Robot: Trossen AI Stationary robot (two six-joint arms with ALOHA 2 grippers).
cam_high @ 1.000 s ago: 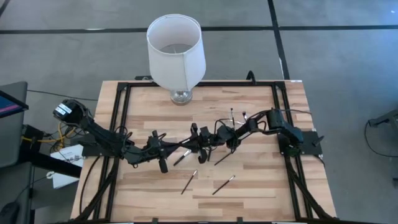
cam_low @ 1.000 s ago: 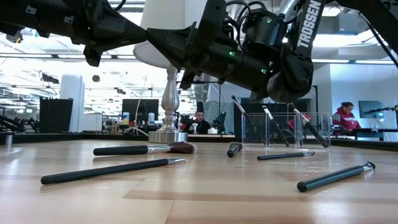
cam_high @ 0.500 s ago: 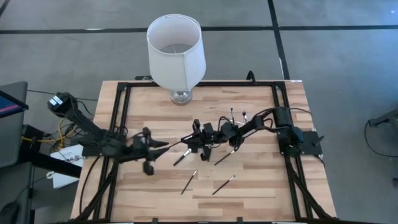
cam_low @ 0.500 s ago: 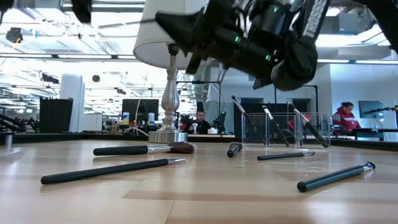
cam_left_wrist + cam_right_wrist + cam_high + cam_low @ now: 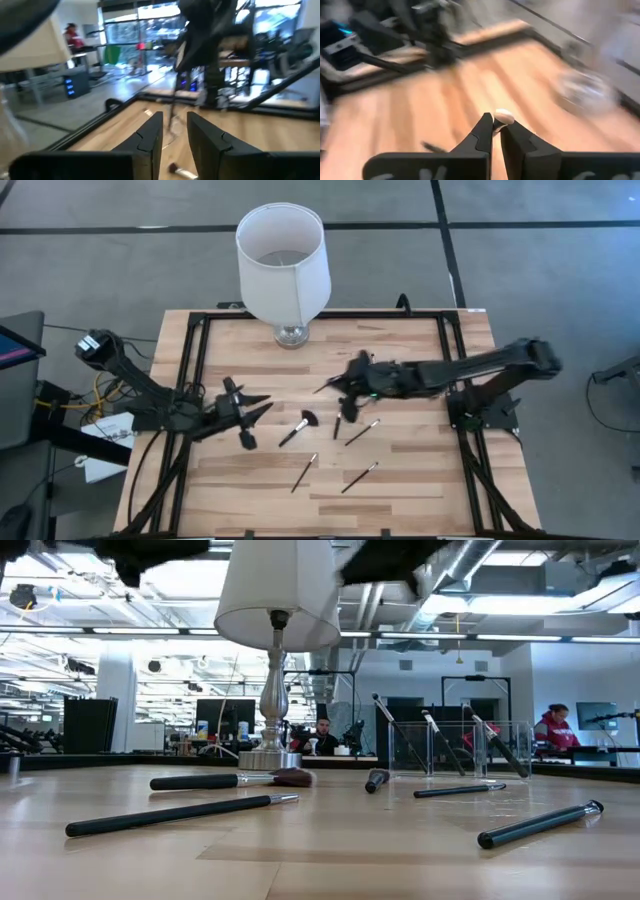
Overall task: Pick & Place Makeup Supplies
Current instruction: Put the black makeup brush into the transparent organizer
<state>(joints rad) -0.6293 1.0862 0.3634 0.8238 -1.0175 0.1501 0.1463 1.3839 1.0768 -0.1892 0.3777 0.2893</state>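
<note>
Right gripper [image 5: 345, 383] clamped on a thin brush [image 5: 338, 408] above mid-table.
Left gripper [image 5: 262, 404], fingers parted and empty, hovers at nine o'clock; loose brushes [image 5: 304, 472] lie toward six o'clock on the table [image 5: 420, 470].

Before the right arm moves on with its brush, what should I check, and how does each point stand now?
1. Right gripper shut on the held brush: ok.
2. Left gripper open and empty, at the table's left side: ok.
3. Clear holder upright, three brushes leaning inside: ok.
4. Held brush lined up over the holder: cannot tell.
5. Table cleared of brushes: not ok; the fluffy brush and several thin ones lie loose.
</note>
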